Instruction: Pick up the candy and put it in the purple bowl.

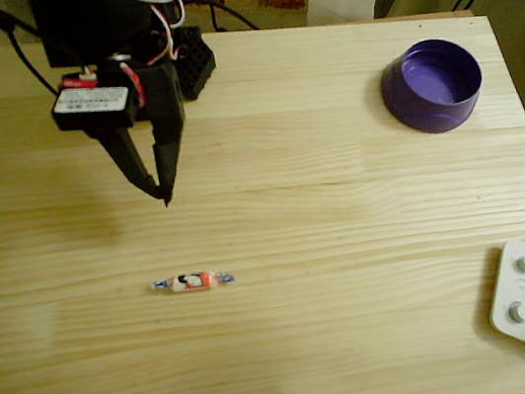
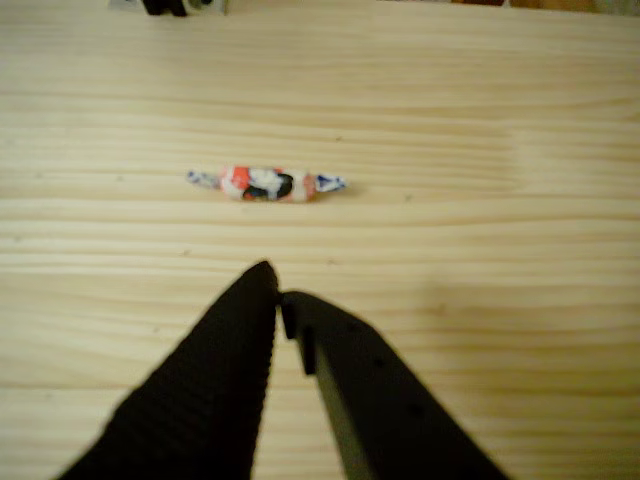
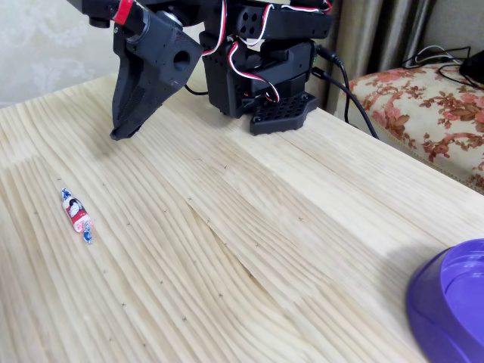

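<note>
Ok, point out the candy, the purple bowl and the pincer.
candy (image 1: 192, 282), overhead view, wrapper's middle.
purple bowl (image 1: 467, 101), overhead view, outer wall.
pincer (image 1: 161, 195), overhead view, between its fingertips.

White and orange-red candy (image 1: 192, 282) with bluish ends, glossy purple bowl (image 1: 432, 85), pale striped-grain table (image 1: 350, 243).

all black plastic arm (image 3: 257, 53), blocky servo housings, perforated base plate. red and white wires looped over the joints, black cables trailing behind. white label with a red tag (image 1: 93, 102) near the wrist. tapered black fingers (image 2: 225, 400), ribbed inner faces.
</note>
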### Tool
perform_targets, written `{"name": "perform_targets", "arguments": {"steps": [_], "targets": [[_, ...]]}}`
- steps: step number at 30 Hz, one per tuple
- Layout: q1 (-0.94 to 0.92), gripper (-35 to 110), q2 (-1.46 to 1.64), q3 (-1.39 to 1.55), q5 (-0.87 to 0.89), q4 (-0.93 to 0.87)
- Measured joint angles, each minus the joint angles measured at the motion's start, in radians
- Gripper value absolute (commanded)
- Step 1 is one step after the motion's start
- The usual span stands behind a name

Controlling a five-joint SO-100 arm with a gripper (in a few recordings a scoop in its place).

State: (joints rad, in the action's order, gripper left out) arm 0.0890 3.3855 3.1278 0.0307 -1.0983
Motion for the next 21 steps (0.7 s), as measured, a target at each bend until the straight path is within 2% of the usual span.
{"name": "perform_targets", "arguments": {"steps": [21], "targets": [[0.006,0,0.000,0.000,-0.009,0.000]]}}
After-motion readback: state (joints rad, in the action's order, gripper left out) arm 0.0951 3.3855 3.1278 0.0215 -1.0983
